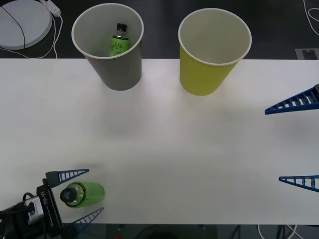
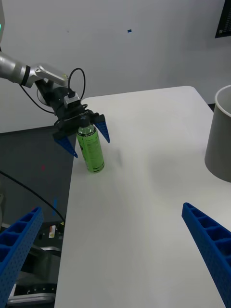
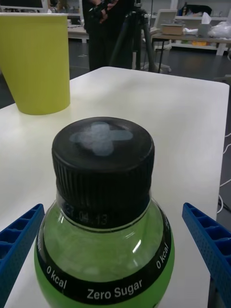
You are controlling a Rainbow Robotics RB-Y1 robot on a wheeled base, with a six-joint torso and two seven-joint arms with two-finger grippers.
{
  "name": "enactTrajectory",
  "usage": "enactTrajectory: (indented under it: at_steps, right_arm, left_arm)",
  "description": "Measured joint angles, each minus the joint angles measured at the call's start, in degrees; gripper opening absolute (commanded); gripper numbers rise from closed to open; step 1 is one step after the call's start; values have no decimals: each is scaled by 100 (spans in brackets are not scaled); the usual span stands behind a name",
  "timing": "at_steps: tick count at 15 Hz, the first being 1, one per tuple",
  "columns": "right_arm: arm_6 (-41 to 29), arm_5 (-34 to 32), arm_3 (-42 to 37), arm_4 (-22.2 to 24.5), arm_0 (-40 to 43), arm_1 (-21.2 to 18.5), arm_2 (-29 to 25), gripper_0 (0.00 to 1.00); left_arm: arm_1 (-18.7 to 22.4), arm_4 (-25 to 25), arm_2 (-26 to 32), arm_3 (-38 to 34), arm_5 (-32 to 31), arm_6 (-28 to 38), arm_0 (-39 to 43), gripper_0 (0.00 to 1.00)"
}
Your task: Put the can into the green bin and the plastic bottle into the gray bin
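Note:
A green plastic bottle with a black cap stands upright near the table's front left corner. My left gripper is open, with one finger on each side of the bottle and a gap to both. The gray bin stands at the back left, and a second green bottle with a black cap lies inside it. At the back centre stands the yellow-green bin. High over the table's right edge my right gripper hangs open and holds nothing. The can is out of view.
The white table is bare between the bins and the grippers. The standing bottle is close to the table's front and left edges. A round white device with a cable lies behind the table at the far left.

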Motion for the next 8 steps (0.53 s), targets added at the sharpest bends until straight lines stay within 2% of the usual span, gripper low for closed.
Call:
enactTrajectory:
  at_steps: [1, 2, 8]
  right_arm:
    - [0, 0, 0, 0, 0, 0, 0, 100]
    - [0, 0, 0, 0, 0, 0, 0, 100]
    - [0, 0, 0, 0, 0, 0, 0, 100]
  left_arm:
    - [3, -10, -1, -2, 0, -4, -1, 19]
    - [4, -18, 1, 1, 0, -16, -1, 0]
    - [5, -30, 1, -4, 25, -75, -9, 0]
